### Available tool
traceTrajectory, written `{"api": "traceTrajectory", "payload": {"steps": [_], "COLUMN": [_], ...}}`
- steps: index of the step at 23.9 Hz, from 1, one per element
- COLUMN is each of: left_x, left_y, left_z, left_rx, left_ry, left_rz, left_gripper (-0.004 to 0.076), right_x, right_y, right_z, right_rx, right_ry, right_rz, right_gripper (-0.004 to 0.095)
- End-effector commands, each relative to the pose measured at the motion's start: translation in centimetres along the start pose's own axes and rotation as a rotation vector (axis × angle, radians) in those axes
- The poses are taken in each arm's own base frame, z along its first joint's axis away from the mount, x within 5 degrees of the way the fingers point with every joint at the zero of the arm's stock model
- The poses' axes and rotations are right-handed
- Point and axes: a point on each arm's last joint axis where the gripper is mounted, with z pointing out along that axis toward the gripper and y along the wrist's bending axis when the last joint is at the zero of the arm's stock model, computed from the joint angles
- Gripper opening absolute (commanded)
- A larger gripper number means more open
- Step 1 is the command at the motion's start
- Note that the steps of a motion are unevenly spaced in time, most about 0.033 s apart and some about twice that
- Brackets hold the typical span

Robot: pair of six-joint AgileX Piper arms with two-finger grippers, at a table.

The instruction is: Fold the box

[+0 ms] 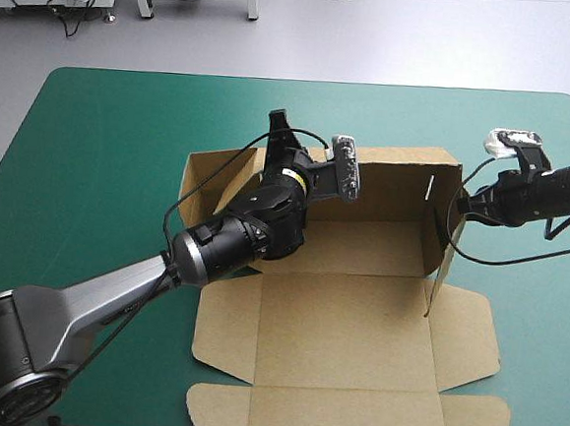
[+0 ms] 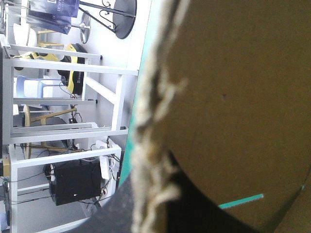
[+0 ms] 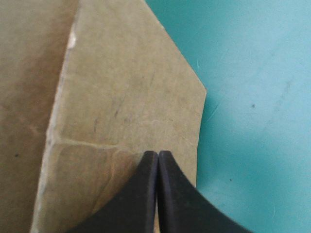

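Observation:
The brown box (image 1: 355, 327) lies in the middle of the table. Its back and right walls are raised, and its lid and flaps lie flat toward the front. My left gripper (image 1: 280, 129) reaches over the box's left part to the top of the back wall. In the left wrist view the board's edge (image 2: 150, 121) runs between its black fingers (image 2: 114, 216), shut on it. My right gripper (image 1: 461, 202) is at the outside of the right wall. Its shut tips (image 3: 158, 154) rest against a creased flap (image 3: 121, 97).
The teal-green cover (image 1: 102, 159) shows wide to the left of the box, and a narrower strip (image 3: 252, 97) lies to its right. My left arm lies across the box's left side flap. The lid's front flap reaches close to the table's near edge.

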Motion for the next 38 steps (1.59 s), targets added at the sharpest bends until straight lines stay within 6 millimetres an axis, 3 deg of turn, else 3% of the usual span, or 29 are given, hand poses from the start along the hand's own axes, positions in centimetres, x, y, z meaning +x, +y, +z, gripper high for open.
{"api": "traceTrajectory", "payload": {"steps": [1, 6, 10, 12, 24, 29, 38], "left_x": [-0.3, -0.4, -0.4, -0.4, -0.4, -0.4, -0.4], "left_y": [2.6, 2.6, 2.6, 2.6, 3.0, 3.0, 3.0], "left_z": [-2.4, -2.4, -2.4, -2.4, -2.4, -2.4, -2.4], "left_rx": [-0.089, -0.090, -0.091, -0.091, -0.129, -0.129, -0.129], "left_ry": [-0.093, -0.103, -0.102, -0.102, -0.099, -0.099, -0.099], "left_rz": [-0.018, -0.008, 0.007, 0.005, 0.040, 0.040, 0.040], "left_gripper": [-0.0010, -0.0010, -0.0010, -0.0010, -0.0010, -0.0010, -0.0010], "right_x": [-0.8, -0.5, -0.2, 0.0, 0.9, 2.7, 2.9], "right_y": [1.7, 1.3, 1.1, 1.1, 3.6, 4.0, 4.3], "right_z": [-1.7, -1.7, -1.7, -1.7, -4.8, -3.6, -3.3], "right_rx": [-0.037, 0.011, 0.025, 0.037, 0.096, 0.040, -0.006], "right_ry": [-0.107, -0.068, -0.036, -0.011, -0.072, -0.065, -0.076], "right_rz": [-0.108, -0.206, -0.207, -0.216, -0.264, -0.287, -0.288], "right_gripper": [-0.0018, 0.0017, 0.0254, 0.0309, 0.0313, 0.0313, 0.0313]}}
